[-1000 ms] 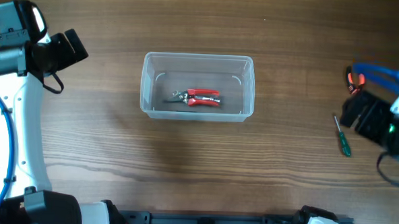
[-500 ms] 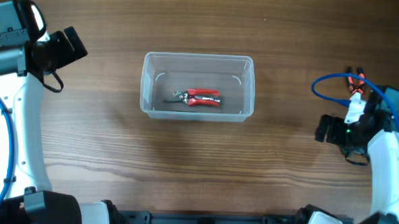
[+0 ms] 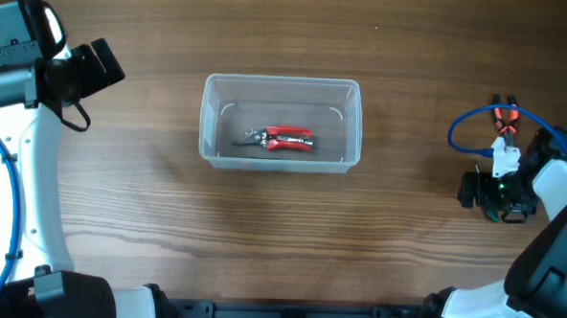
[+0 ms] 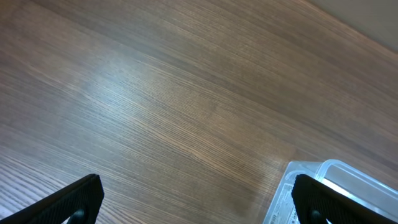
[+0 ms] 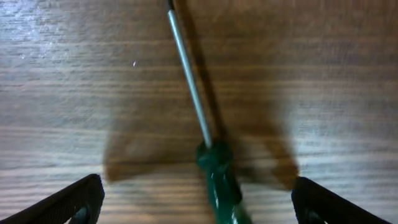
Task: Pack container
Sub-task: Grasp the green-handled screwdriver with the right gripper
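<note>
Container: the container (image 3: 283, 80) is sitting near the middle of the desk (image 3: 261, 235), long sides running left to right. Its clear walls are letting the wood grain show through.
Inside: red-handled pliers (image 3: 282, 138) are lying flat on the container floor, handles pointing right and metal head pointing left. The head is too small to make out in detail.
Left end effector: the left end effector (image 4: 199, 200) is hanging over bare wood well to the left of the container. Its fingers (image 4: 73, 198) are spread wide with nothing between them. Only the dark tips are showing, at the bottom corners of the wrist view.
Container from the left wrist: just one rounded corner is showing, and the lower right edge is cutting off the remainder.
Right end effector: the right end effector (image 5: 198, 200) is hovering low over the desk near its right side, well apart from the container. Its fingers (image 5: 324, 200) are parted wide and gripping nothing.
Screwdriver: the screwdriver (image 5: 217, 171) is lying on the desk between those spread fingers, apart from both. The top edge is cutting off its tip and the bottom edge is cutting off the end of the green handle. The handle is looking soft and out of focus.
Screwdriver from above: the right arm is covering it, so it is not clearly showing in the overhead view.
Cable: a blue cable (image 3: 469, 124) is looping beside the right wrist.
</note>
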Action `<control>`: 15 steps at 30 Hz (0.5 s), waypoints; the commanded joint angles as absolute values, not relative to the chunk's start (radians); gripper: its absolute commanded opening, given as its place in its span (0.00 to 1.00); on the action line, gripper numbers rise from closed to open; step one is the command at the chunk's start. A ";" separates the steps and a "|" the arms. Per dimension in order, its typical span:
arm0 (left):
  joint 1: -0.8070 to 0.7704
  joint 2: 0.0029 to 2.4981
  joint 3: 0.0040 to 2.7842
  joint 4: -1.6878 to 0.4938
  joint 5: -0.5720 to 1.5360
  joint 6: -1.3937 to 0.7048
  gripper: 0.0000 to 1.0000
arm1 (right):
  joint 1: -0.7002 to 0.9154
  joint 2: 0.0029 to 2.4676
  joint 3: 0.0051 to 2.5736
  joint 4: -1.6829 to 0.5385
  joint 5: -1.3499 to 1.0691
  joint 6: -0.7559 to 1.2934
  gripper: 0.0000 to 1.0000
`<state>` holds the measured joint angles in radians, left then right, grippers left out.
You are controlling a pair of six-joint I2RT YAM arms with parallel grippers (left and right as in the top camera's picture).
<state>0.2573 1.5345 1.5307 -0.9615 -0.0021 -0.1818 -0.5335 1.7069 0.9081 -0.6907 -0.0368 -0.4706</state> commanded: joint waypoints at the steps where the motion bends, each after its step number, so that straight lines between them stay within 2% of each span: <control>1: 0.260 1.538 1.533 -0.970 0.011 -0.192 1.00 | -0.534 1.736 0.908 -0.670 -0.015 -0.519 0.92; 5: 0.260 1.538 1.533 -0.985 0.010 -0.191 1.00 | -0.534 1.749 0.908 -0.665 -0.015 -0.524 0.80; 11: 0.260 1.538 1.533 -0.986 0.011 -0.191 1.00 | -0.534 1.749 0.908 -0.661 -0.015 -0.524 0.42; 12: 0.260 1.538 1.533 -0.986 0.010 -0.191 1.00 | -0.534 1.749 0.908 -0.659 -0.015 -0.524 0.33; 15: 0.260 1.538 1.533 -0.986 0.011 -0.191 1.00 | -0.534 1.749 0.908 -0.658 -0.016 -0.523 0.23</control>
<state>0.2573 1.5345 1.5307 -0.9844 -0.0017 -0.1822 -0.5335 1.7176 0.9085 -0.6609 -0.0212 -0.5209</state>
